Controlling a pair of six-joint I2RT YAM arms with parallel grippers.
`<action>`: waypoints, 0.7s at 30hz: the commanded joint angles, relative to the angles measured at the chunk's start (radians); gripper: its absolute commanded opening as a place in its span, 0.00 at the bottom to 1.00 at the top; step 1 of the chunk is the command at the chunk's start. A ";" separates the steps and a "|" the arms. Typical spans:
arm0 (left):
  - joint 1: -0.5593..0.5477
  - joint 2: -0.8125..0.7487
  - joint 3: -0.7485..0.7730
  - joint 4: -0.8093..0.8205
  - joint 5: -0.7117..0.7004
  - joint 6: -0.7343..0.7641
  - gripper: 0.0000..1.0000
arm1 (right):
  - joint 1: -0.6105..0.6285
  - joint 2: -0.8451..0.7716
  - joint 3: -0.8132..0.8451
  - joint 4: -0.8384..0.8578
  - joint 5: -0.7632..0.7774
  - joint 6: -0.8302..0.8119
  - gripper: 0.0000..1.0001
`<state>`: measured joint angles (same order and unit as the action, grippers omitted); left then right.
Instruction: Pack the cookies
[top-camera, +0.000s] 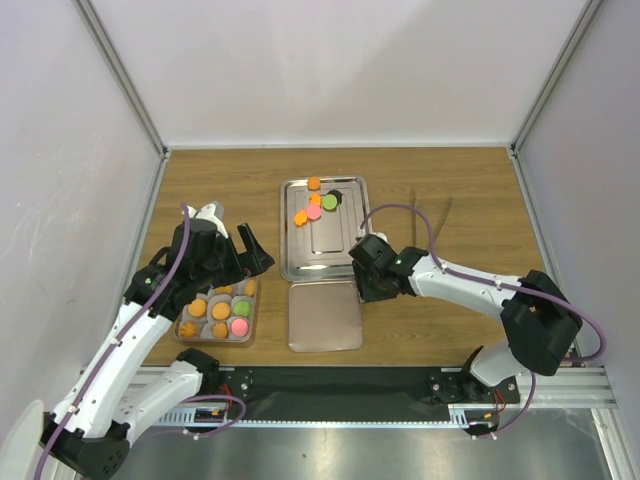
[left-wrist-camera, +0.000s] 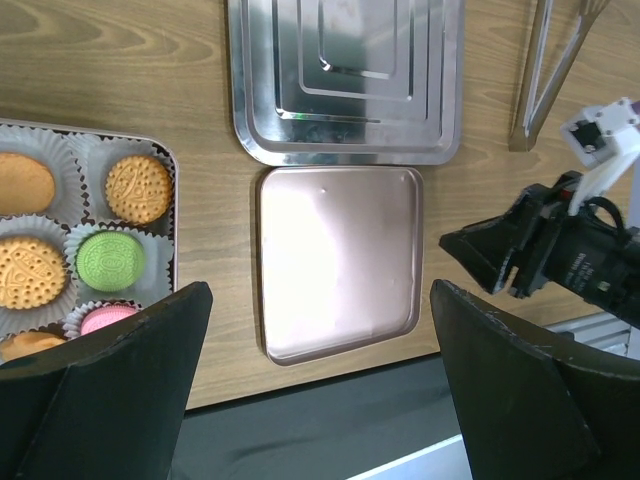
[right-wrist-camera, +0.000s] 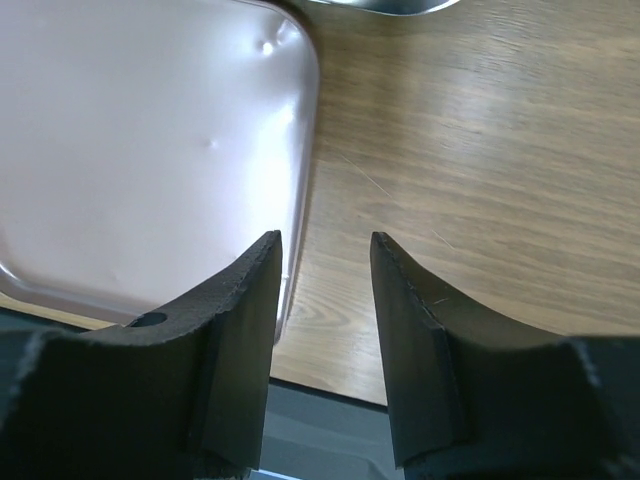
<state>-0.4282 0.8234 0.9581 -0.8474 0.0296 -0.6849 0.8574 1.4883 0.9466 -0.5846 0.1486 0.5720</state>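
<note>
Cookies (top-camera: 315, 203), orange, pink, green and black, cluster at the top of the steel tray (top-camera: 340, 255), centre of the overhead view; more fill the small box (top-camera: 252, 325) at lower left; the left gripper (top-camera: 256, 255) gapes wide beside that box, holding nothing; the right gripper (right-wrist-camera: 325, 240), narrowed but empty, hangs at the right edge of the pink lid (top-camera: 325, 318) below the tray.

Layout on the desk (top-camera: 450, 190)
The cookies (top-camera: 315, 200) lay on the tray's (top-camera: 322, 255) far end; lid (top-camera: 324, 316) just before it, box (top-camera: 217, 312) left of the lid.
</note>
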 joint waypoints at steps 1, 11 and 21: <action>-0.012 -0.015 -0.007 0.015 -0.017 -0.022 0.97 | 0.015 0.041 0.024 0.054 -0.004 0.022 0.45; -0.014 -0.032 -0.015 -0.005 -0.026 -0.007 0.97 | 0.025 0.125 0.012 0.129 -0.035 0.039 0.36; -0.014 -0.053 -0.010 -0.041 -0.026 0.015 0.98 | 0.049 0.136 0.029 0.099 -0.041 0.052 0.17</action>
<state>-0.4358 0.7834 0.9478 -0.8825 0.0105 -0.6876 0.8974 1.6287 0.9466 -0.4805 0.1078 0.6098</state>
